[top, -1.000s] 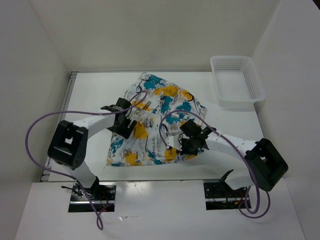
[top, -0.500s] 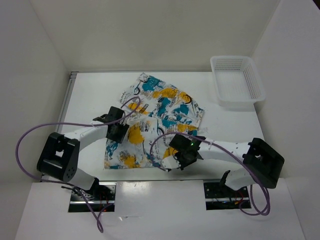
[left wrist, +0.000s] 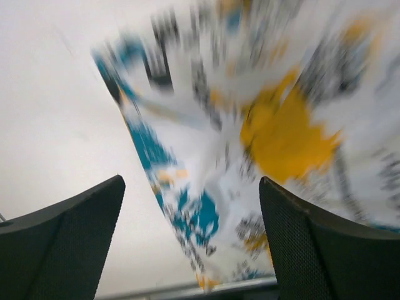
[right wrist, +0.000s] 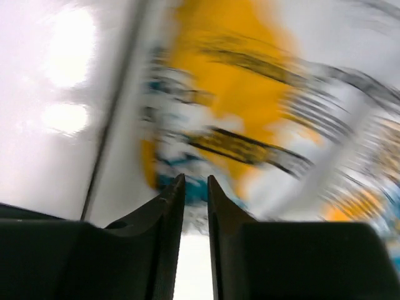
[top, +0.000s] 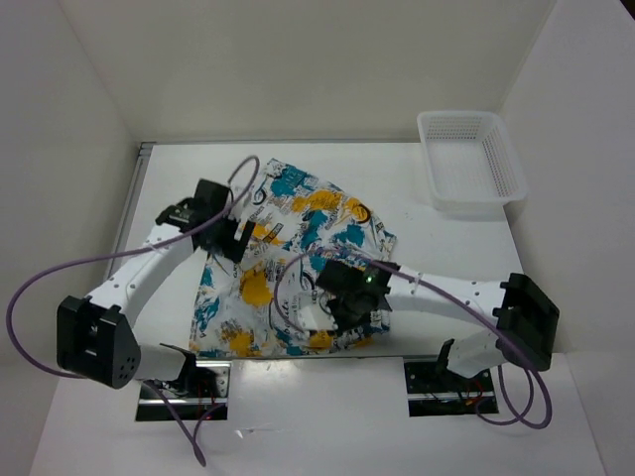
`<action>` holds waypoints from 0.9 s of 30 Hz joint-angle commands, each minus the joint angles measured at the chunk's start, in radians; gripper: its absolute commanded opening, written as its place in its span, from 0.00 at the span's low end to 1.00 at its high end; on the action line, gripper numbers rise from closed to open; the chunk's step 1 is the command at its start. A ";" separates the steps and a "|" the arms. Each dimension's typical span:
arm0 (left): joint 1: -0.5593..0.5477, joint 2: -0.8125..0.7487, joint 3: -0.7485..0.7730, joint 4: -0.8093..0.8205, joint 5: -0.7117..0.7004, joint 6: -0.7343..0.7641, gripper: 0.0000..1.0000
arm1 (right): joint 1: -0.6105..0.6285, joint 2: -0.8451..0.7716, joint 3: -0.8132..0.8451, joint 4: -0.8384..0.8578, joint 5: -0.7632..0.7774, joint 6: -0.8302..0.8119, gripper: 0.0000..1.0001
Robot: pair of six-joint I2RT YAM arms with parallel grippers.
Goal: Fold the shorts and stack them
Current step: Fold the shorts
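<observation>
The shorts (top: 298, 213), white with teal, yellow-orange and black print, lie spread flat on the white table, slanting from far right to near left. My left gripper (top: 236, 241) hovers over their left edge. In the left wrist view it (left wrist: 190, 181) stands wide open, with blurred cloth (left wrist: 281, 131) beneath and nothing between the fingers. My right gripper (top: 327, 315) is low at the shorts' near edge. In the right wrist view its jaws (right wrist: 195, 178) are nearly together, empty above the blurred hem of the shorts (right wrist: 250, 94).
A white mesh basket (top: 471, 159) stands at the far right of the table. White walls close in the left, back and right sides. The table's near edge (top: 298, 359) runs just below the shorts, with both arm bases behind it.
The shorts have slid toward the near left and turned, their near edge now close to the table's front. The right gripper moved left and nearer with them. The left arm swung out to the left.
</observation>
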 commanded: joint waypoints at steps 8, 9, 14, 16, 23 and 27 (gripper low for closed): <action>0.230 0.556 0.709 0.009 0.317 0.001 1.00 | -0.578 0.128 0.520 0.281 -0.180 0.512 0.39; 0.257 0.613 0.767 -0.008 0.360 0.001 0.98 | -0.671 0.162 0.533 0.309 -0.181 0.546 0.44; 0.267 0.823 0.866 0.036 0.304 0.001 0.98 | -0.893 0.367 0.569 0.413 -0.161 0.730 0.55; 0.267 0.860 0.856 0.064 0.281 0.001 0.96 | -0.916 0.409 0.578 0.396 -0.126 0.706 0.56; 0.267 0.869 0.707 0.105 0.194 0.001 0.70 | -0.926 0.509 0.529 0.349 -0.093 0.643 0.56; 0.267 0.836 0.623 0.106 0.054 0.001 0.50 | -0.926 0.507 0.457 0.349 -0.075 0.624 0.56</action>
